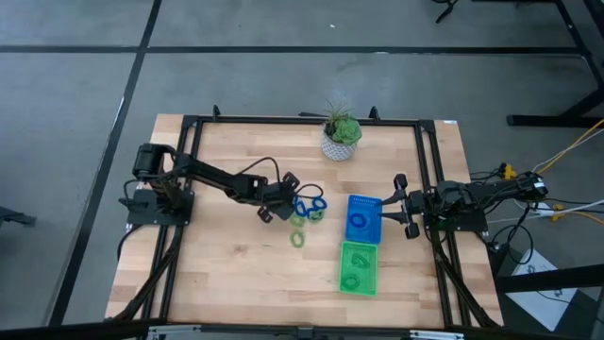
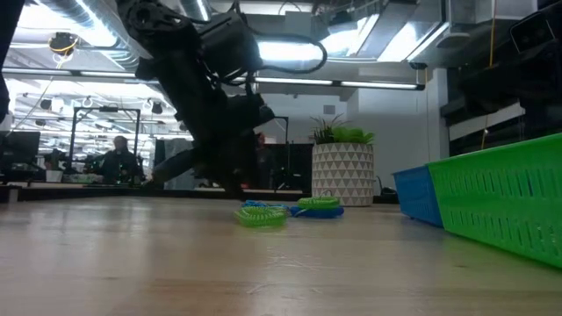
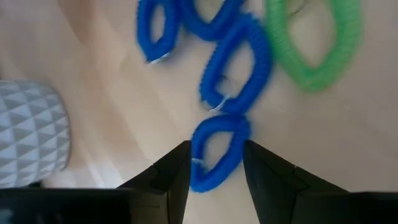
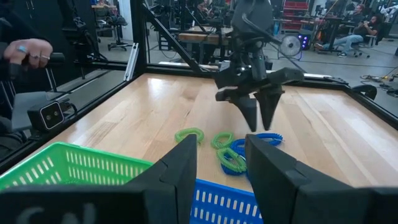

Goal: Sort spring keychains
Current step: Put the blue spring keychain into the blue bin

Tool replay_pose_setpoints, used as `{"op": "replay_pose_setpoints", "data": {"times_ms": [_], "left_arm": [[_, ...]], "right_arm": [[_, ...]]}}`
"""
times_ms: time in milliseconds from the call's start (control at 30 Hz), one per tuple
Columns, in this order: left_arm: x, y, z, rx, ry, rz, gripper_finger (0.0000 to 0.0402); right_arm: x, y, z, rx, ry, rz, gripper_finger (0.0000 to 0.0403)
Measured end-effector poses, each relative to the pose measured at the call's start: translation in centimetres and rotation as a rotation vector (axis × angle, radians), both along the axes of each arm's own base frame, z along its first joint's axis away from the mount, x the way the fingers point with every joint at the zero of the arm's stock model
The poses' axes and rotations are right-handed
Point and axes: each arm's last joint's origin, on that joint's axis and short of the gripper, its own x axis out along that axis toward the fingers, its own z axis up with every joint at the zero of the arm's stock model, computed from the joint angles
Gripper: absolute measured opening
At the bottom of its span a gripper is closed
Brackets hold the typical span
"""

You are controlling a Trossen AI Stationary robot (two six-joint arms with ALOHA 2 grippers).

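Several blue spring keychains [image 1: 310, 206] and light green ones [image 1: 299, 234] lie flat on the table's middle in a loose cluster. My left gripper [image 1: 288, 198] points down over the cluster's left side and is open. In its wrist view, its gripper [image 3: 216, 149] has a finger on either side of one blue keychain [image 3: 219, 155]. More blue coils [image 3: 236, 68] and a green one [image 3: 314, 43] lie just beyond. My right gripper [image 1: 389, 206] waits open at the right, beside the blue tray [image 1: 370, 236]. My left gripper comes from above, pointing down, with one finger [image 3: 174, 180] on each side of the blue keychain's loop [image 3: 208, 177], which lies flat on the table. I cannot tell whether the fingers touch it.
The blue tray holds a blue coil [image 1: 359, 220]. The green tray [image 1: 368, 250], just nearer, holds green coils [image 1: 354, 276]. A potted plant [image 1: 340, 137] stands at the far edge. A person's hand [image 4: 25, 53] shows beyond the table. Bare wood lies left and near.
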Motion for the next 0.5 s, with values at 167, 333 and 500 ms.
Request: {"op": "replay_pose_setpoints", "data": {"times_ms": [167, 333, 500], "left_arm": [[-0.2, 0.7, -0.2, -0.131, 0.024, -0.036, 0.0141], [-0.5, 1.9, -0.3, -0.181, 0.033, 0.04, 0.0141], [-0.4, 3.2, -0.6, -0.168, 0.024, 0.053, 0.0141]], "right_arm": [[0.0, 0.0, 0.0, 0.0, 0.0, 0.0, 0.0136], [0.0, 0.0, 0.0, 0.0, 0.0, 0.0, 0.0136], [0.0, 0.0, 0.0, 0.0, 0.0, 0.0, 0.0136]]}}
